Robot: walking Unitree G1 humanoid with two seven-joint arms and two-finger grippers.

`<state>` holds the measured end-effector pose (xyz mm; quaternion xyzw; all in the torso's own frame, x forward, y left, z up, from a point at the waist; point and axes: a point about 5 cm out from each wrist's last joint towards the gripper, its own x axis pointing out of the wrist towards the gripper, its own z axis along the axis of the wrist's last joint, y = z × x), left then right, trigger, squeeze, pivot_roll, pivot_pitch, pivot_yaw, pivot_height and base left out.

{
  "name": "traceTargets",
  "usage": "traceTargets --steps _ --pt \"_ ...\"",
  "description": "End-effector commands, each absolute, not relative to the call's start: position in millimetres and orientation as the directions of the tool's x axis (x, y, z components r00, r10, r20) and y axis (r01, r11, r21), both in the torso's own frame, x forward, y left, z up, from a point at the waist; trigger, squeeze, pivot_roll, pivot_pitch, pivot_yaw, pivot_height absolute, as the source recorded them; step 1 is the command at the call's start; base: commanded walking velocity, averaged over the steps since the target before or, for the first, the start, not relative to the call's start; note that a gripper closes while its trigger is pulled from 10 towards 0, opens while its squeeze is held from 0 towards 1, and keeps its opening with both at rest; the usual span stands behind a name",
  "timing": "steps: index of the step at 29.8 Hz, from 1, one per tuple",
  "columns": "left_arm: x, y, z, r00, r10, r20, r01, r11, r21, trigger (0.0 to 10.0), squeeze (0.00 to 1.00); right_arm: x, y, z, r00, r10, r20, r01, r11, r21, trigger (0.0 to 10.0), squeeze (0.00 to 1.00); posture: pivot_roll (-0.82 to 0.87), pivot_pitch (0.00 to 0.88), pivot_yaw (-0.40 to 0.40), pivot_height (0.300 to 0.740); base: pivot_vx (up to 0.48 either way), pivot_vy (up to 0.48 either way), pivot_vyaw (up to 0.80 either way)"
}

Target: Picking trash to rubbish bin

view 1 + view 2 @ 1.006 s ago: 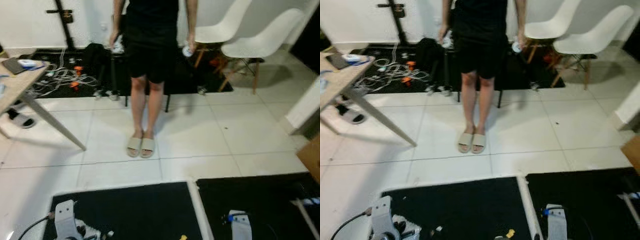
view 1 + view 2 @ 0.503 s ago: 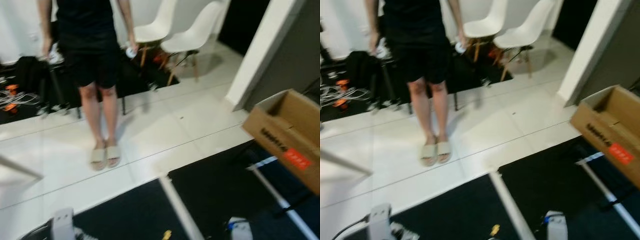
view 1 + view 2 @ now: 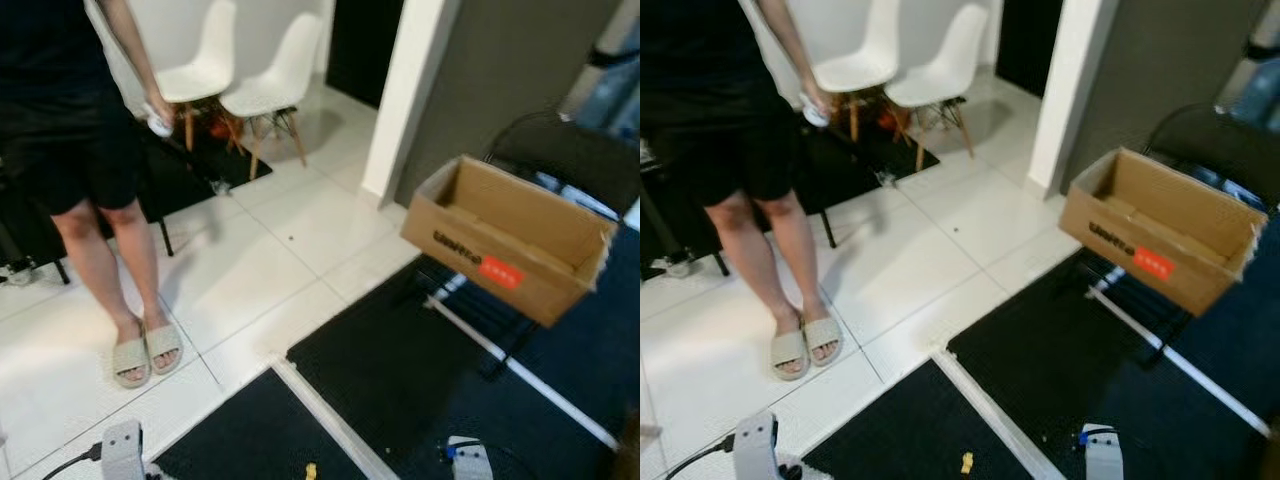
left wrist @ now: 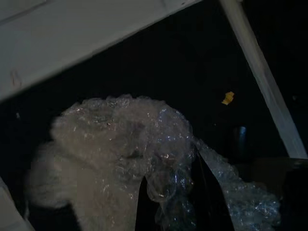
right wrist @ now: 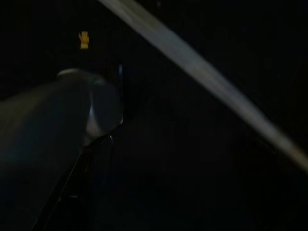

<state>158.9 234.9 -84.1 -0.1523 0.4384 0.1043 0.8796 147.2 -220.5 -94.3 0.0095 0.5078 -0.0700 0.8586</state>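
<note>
A wad of crinkled, glossy bubble wrap point(image 4: 130, 144) was held clamped in the left end effector point(image 4: 168, 202), low in the left wrist view. The open brown cardboard box point(image 3: 510, 245), apparently the bin, sat at the right of the head views, well apart. Carrying and dropping were judged outstanding. The right end effector's state could not be told.

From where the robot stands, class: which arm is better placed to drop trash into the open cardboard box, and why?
Left. The left gripper is holding the wad of bubble wrap, so it has trash to deliver. The cardboard box sits ahead on the robot's right, open side up, so the robot probably must step closer first.
</note>
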Motion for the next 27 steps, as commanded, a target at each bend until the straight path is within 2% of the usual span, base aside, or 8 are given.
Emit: traceTargets --steps 1,12,27 --pt "154 233 -87 0.578 0.045 -0.815 -0.315 0.933 -0.172 10.0 0.00 144 -224 -95 0.465 -0.117 -0.877 0.127 0.990 -0.065 10.0 0.00 -0.03 0.067 0.019 0.740 0.000 0.000 -0.80" --pt "157 234 -86 0.586 0.049 -0.809 -0.322 0.930 -0.178 10.0 0.00 148 -223 -94 0.470 -0.113 -0.875 0.124 0.990 -0.062 10.0 0.00 -0.02 0.061 0.017 0.740 0.000 0.000 -0.80" --pt "168 248 -77 0.622 0.113 -0.775 -0.371 0.914 -0.165 10.0 0.00 148 -220 -94 0.468 -0.105 -0.877 0.123 0.991 -0.053 10.0 0.00 -0.01 0.065 0.016 0.740 0.000 0.000 -0.80"
